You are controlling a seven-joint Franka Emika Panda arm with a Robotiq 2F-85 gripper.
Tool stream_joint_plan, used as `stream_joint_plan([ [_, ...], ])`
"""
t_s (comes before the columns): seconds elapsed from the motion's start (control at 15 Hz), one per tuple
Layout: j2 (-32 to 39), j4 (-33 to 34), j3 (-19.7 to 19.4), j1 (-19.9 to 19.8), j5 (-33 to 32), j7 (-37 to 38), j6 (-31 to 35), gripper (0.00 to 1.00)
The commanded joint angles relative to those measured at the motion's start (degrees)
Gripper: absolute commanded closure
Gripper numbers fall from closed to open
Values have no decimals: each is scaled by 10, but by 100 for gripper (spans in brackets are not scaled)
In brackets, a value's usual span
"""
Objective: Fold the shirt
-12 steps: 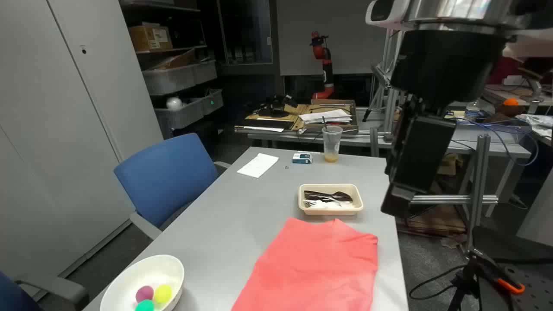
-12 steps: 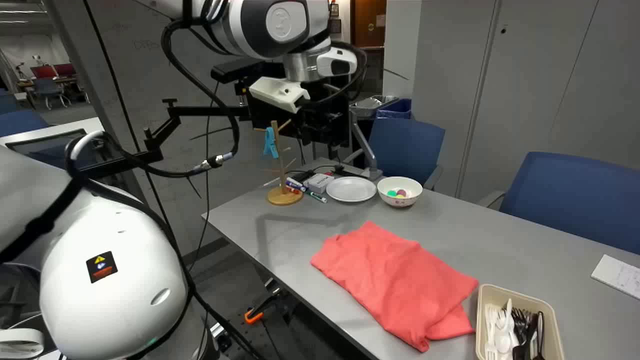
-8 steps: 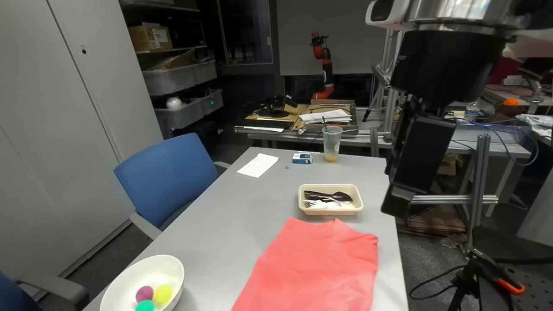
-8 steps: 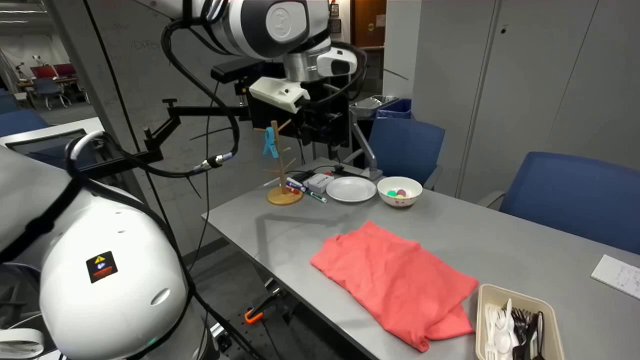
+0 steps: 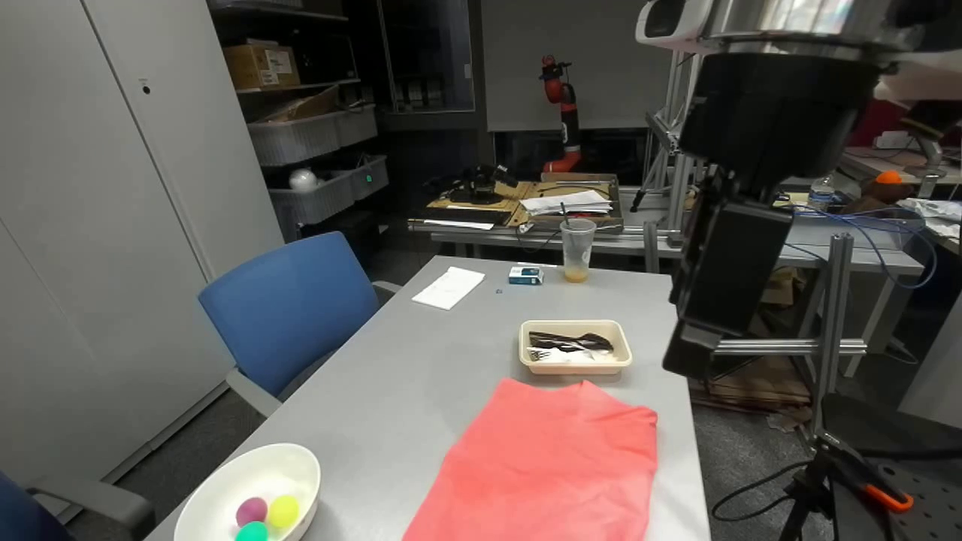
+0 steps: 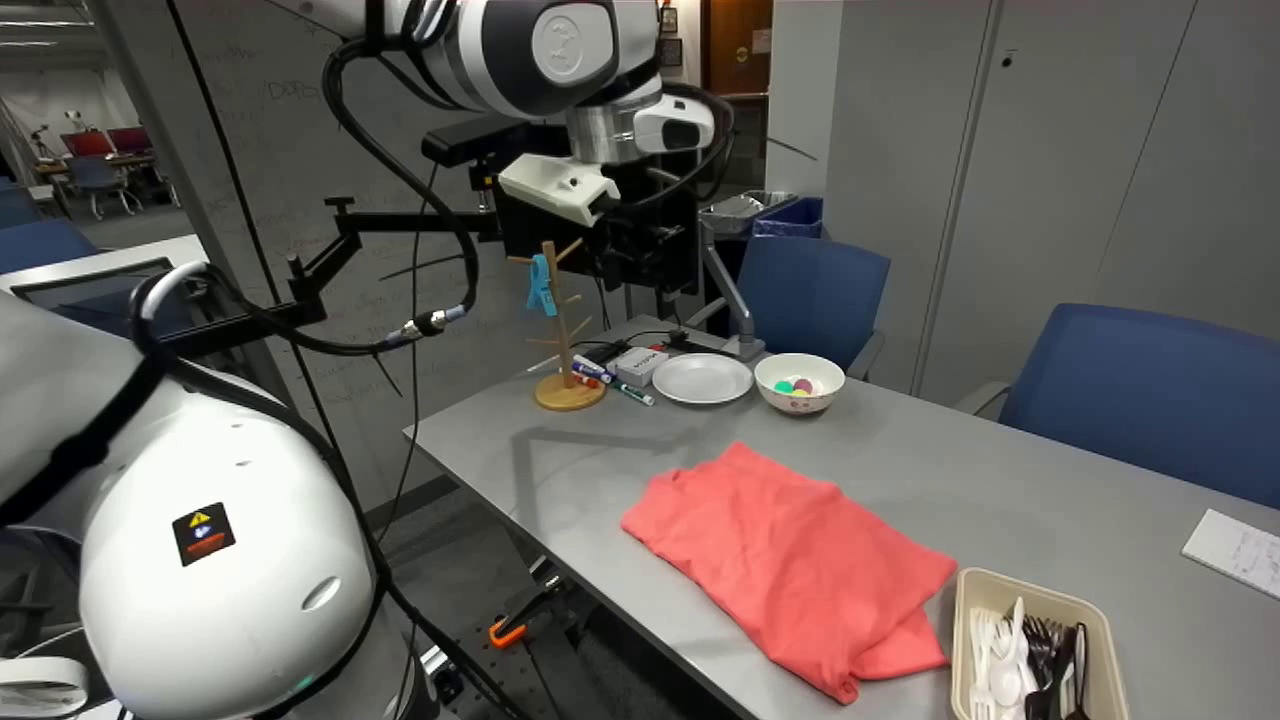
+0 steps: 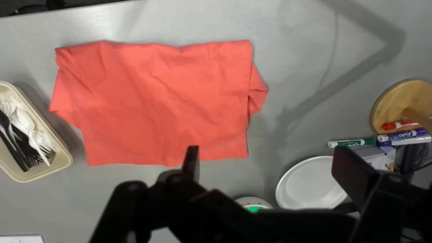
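The coral-red shirt lies on the table in both exterior views, wrinkled, its near part cut off by the frame in an exterior view. In the wrist view the shirt is a wide, roughly rectangular shape with short sleeve-like flaps sticking out at both ends. My gripper is open, with its two black fingers wide apart and nothing between them. It hangs well above the table, apart from the shirt, in both exterior views.
A cutlery tray stands close by one end of the shirt. A white bowl with coloured balls, a white plate, markers and a wooden stand are beyond the other end. A paper and cup lie farther off.
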Motion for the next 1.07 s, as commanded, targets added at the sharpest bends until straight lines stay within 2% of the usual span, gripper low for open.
stream_joint_plan([
  [0.0,0,1,-1,1,-1,1,-2,0],
  [0.53,22,-3,-2,1,2,-3,5,0],
  [1.0,131,-25,-4,4,3,-28,44,0],
])
